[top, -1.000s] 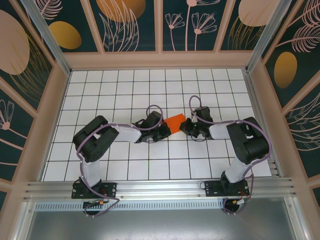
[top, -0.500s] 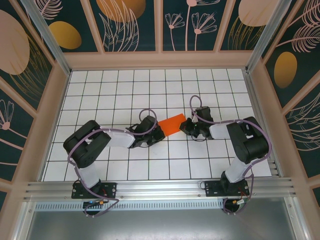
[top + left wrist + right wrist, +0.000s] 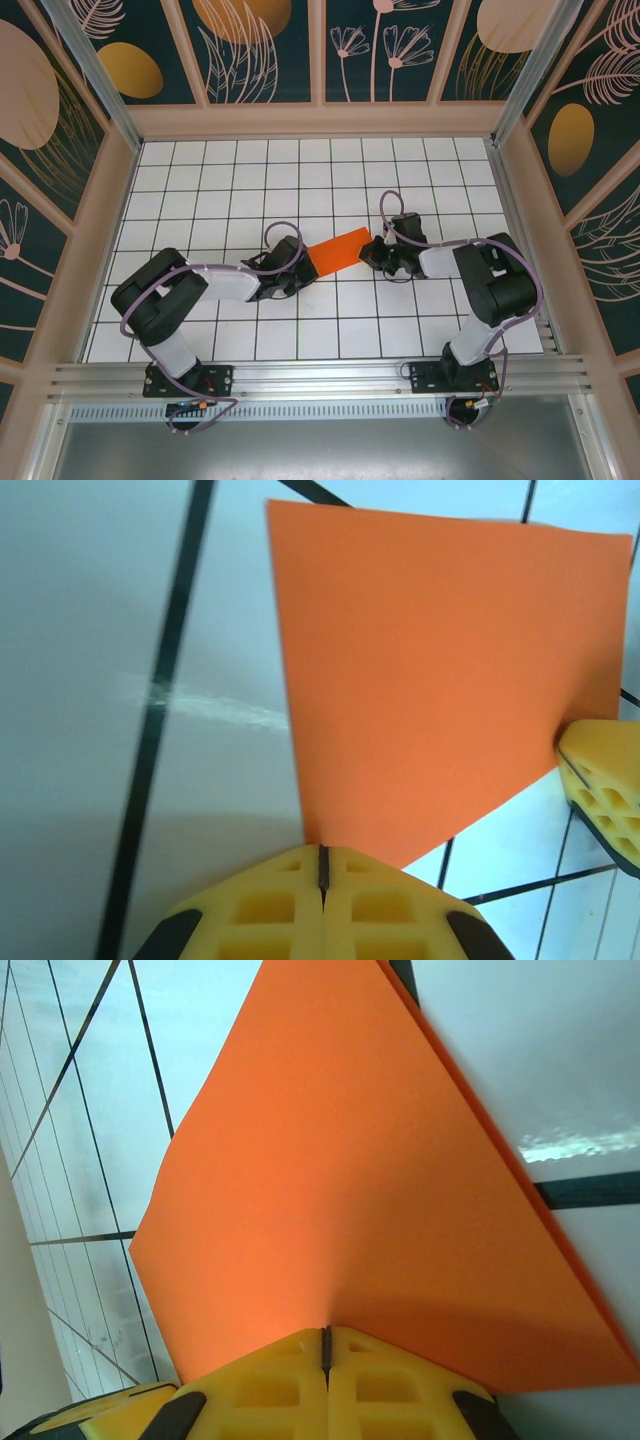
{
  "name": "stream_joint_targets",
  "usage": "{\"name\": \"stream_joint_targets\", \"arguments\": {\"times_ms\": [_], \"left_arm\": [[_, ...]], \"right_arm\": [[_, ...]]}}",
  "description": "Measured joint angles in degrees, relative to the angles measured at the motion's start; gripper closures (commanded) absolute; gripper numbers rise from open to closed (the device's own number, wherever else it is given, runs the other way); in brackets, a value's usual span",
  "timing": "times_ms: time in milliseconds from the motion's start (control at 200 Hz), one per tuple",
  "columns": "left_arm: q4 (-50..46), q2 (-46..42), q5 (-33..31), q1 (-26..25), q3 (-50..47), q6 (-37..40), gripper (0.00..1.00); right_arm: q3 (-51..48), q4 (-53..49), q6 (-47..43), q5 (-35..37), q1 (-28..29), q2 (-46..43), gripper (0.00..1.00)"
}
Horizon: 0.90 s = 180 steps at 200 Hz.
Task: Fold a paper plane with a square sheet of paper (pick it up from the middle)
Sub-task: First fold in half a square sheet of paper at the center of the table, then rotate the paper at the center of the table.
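Left end effector (image 3: 322,858) is clamped on a corner of the folded orange sheet (image 3: 338,250). Right end effector (image 3: 325,1338) is clamped on its opposite edge. The sheet spans between them, mid-way across the gridded bench (image 3: 250,170).

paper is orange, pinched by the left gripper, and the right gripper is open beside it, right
No: the right gripper is shut on the paper, pinching its edge, as the right wrist view shows. The rest holds: the paper is orange and the left gripper pinches it too.
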Motion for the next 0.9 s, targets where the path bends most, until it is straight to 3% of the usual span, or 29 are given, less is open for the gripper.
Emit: {"name": "stream_joint_targets", "arguments": {"times_ms": [260, 415, 580, 901], "left_arm": [[-5.49, -4.46, -1.92, 2.75, 0.02, 2.97, 1.0], [-8.02, -7.67, -2.38, 7.89, 1.09, 5.77, 0.82], [-9.55, -9.75, -2.75, 12.09, 2.05, 8.5, 0.7], [-11.04, -9.86, -2.36, 14.84, 2.36, 11.13, 0.57]], "right_arm": [[4.81, -5.92, -3.43, 5.03, 0.07, -0.11, 1.0], [11.89, -11.37, -6.38, 10.58, 4.33, -0.66, 1.0], [20.5, -15.76, -7.61, 16.04, 10.56, 1.46, 0.9], [29.92, -26.16, -7.28, 26.34, 15.3, 12.98, 0.75]]}}
